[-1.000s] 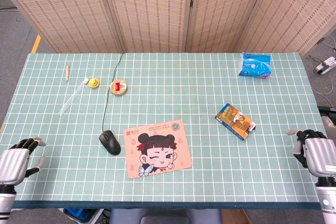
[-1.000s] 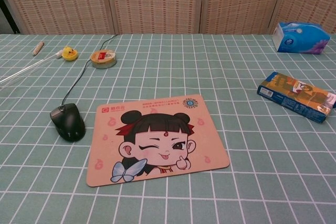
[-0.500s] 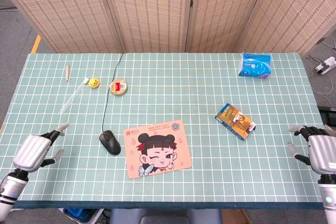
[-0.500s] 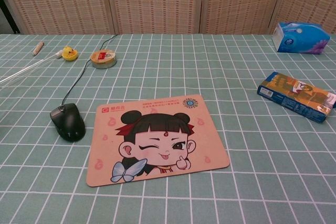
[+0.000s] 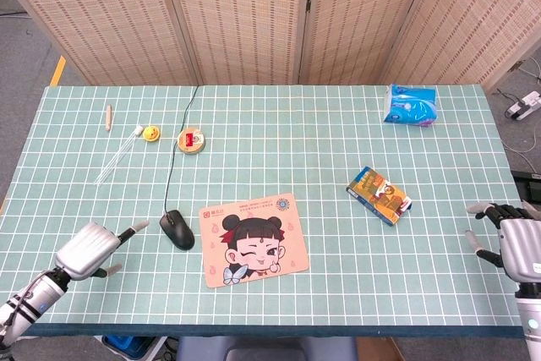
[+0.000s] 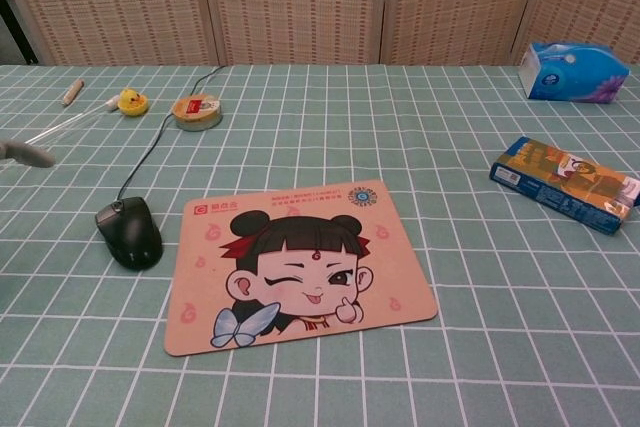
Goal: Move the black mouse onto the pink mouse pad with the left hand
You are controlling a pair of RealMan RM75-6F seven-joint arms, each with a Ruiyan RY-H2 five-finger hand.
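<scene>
The black mouse (image 5: 177,229) (image 6: 129,232) lies on the green grid table just left of the pink mouse pad (image 5: 253,237) (image 6: 296,263), its cord running off toward the back. My left hand (image 5: 91,248) hovers a short way left of the mouse, fingers apart and pointing at it, holding nothing. In the chest view only one fingertip (image 6: 25,154) of it shows at the left edge. At the table's right edge my right hand (image 5: 516,241) hovers with its fingers spread and empty.
A tape roll (image 5: 192,141), a small yellow duck (image 5: 151,134), thin clear sticks (image 5: 117,158) and a wooden peg (image 5: 108,117) lie at the back left. A blue snack box (image 5: 379,194) sits right of the pad, a tissue pack (image 5: 410,104) at the back right.
My left hand has travelled right across the front of the table toward the mouse and spread its fingers. The right hand's fingers opened slightly. Mouse and pad stay put.
</scene>
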